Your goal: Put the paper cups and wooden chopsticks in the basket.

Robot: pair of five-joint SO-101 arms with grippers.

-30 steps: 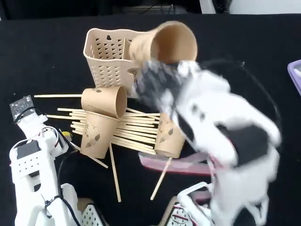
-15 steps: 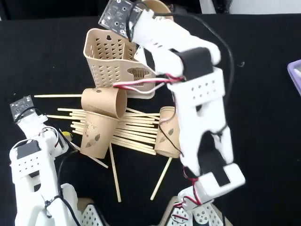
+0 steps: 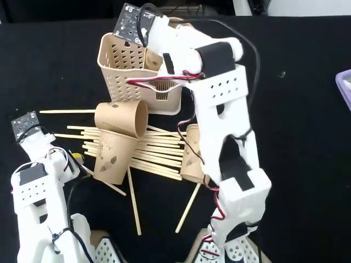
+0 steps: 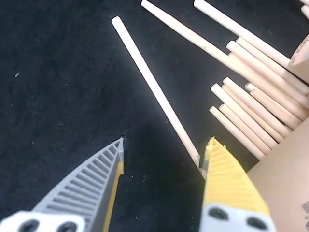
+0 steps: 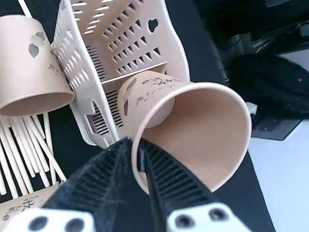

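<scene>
Paper cup in right hand at basket; chopsticks, cups beside.

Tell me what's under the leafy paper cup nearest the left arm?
Wooden chopsticks run beneath the paper cup, sticking out on both sides. Their middle stretches are covered by it, so anything else under there cannot be seen.

Right arm extends over the basket — paper cups and chopsticks lie beside it.
</scene>
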